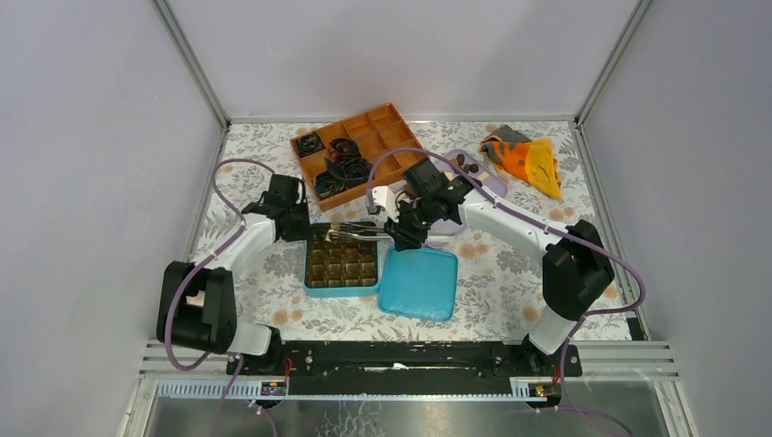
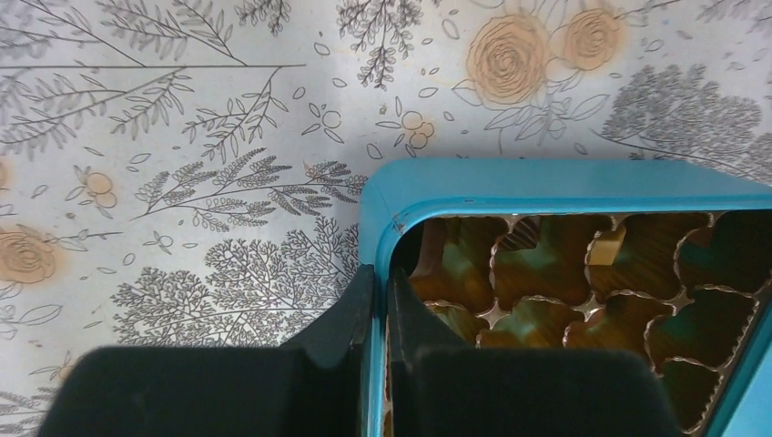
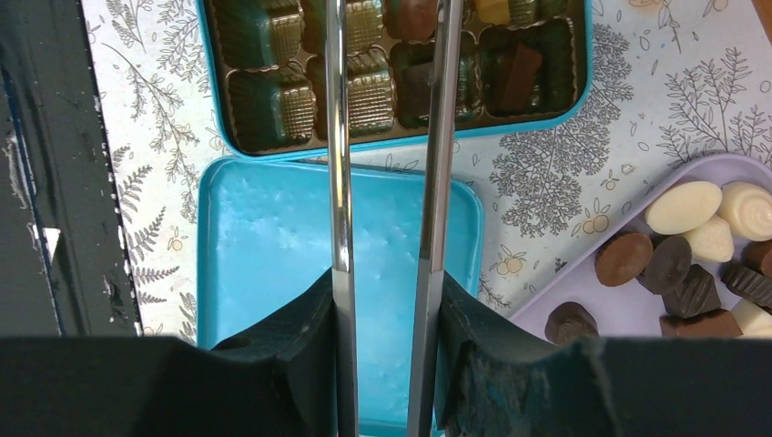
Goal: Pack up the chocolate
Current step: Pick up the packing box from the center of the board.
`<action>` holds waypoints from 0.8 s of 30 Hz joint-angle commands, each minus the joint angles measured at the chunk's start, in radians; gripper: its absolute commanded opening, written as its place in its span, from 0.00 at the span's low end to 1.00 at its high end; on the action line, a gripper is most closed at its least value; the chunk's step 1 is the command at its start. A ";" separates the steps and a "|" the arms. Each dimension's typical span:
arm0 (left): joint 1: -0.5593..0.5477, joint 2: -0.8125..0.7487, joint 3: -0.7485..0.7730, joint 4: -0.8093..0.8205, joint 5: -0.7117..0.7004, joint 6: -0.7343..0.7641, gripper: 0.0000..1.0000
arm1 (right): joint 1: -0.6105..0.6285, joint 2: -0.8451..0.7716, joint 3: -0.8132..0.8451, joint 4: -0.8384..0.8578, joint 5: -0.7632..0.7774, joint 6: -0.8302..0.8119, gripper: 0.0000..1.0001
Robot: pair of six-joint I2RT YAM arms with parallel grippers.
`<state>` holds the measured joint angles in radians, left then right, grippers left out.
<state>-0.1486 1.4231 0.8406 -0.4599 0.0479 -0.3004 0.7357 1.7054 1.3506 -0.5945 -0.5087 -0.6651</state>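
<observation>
A blue tin (image 1: 341, 289) with a gold cell insert lies in front of the arms. A few chocolate pieces sit in its cells, among them a dark piece (image 3: 519, 73) and a cream one (image 2: 605, 246). More chocolate (image 3: 683, 208) lies on a lilac plate (image 1: 492, 183). My left gripper (image 2: 382, 278) is shut on the tin's left wall (image 2: 375, 228), one finger outside and one inside. My right gripper (image 3: 387, 291) is shut on metal tongs (image 3: 339, 182), which reach over the tin. The tong tips are cut off at the top of the right wrist view.
The tin's blue lid (image 1: 419, 282) lies upside down just right of the tin. An orange compartment tray (image 1: 364, 137) with black paper cups stands at the back. An orange and grey cloth (image 1: 533, 159) lies at the back right. Walls close in the table.
</observation>
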 commanded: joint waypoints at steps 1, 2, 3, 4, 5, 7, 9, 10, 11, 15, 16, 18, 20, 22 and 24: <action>-0.014 -0.126 -0.004 0.066 -0.044 0.001 0.00 | 0.000 -0.064 0.017 -0.007 -0.068 -0.008 0.06; -0.017 -0.160 -0.018 0.088 -0.069 0.010 0.00 | 0.000 -0.070 0.018 -0.007 -0.075 -0.010 0.06; -0.021 -0.197 -0.034 0.114 -0.097 0.017 0.00 | 0.000 -0.077 0.017 -0.008 -0.079 -0.011 0.06; -0.027 -0.240 -0.052 0.150 -0.124 0.022 0.00 | -0.001 -0.085 0.016 -0.007 -0.080 -0.013 0.06; -0.036 -0.279 -0.073 0.177 -0.143 0.026 0.00 | -0.001 -0.095 0.017 -0.007 -0.077 -0.014 0.06; -0.057 -0.342 -0.105 0.218 -0.171 0.035 0.00 | -0.001 -0.112 0.018 -0.005 -0.059 -0.017 0.06; -0.067 -0.370 -0.120 0.231 -0.184 0.041 0.00 | 0.000 -0.129 0.012 0.002 -0.042 -0.019 0.07; -0.068 -0.373 -0.120 0.232 -0.182 0.041 0.00 | 0.000 -0.134 0.009 0.006 -0.035 -0.020 0.07; -0.068 -0.370 -0.118 0.233 -0.175 0.041 0.00 | 0.000 -0.139 0.004 0.011 -0.030 -0.021 0.07; -0.069 -0.366 -0.118 0.237 -0.150 0.039 0.00 | 0.007 -0.146 -0.012 0.041 0.017 -0.009 0.06; -0.068 -0.365 -0.119 0.237 -0.145 0.037 0.00 | 0.016 -0.146 -0.017 0.053 0.044 -0.004 0.06; -0.069 -0.360 -0.118 0.235 -0.132 0.037 0.00 | 0.046 -0.140 -0.025 0.079 0.112 0.002 0.06; -0.069 -0.354 -0.116 0.232 -0.127 0.038 0.00 | 0.072 -0.123 -0.027 0.088 0.161 0.001 0.07; -0.069 -0.352 -0.115 0.227 -0.127 0.038 0.00 | 0.094 -0.105 -0.030 0.097 0.209 -0.004 0.07; -0.069 -0.353 -0.115 0.227 -0.126 0.038 0.00 | 0.109 -0.092 -0.030 0.102 0.235 -0.004 0.08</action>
<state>-0.2153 1.0786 0.7189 -0.3325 -0.0952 -0.2565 0.8066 1.6020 1.3170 -0.5613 -0.3676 -0.6712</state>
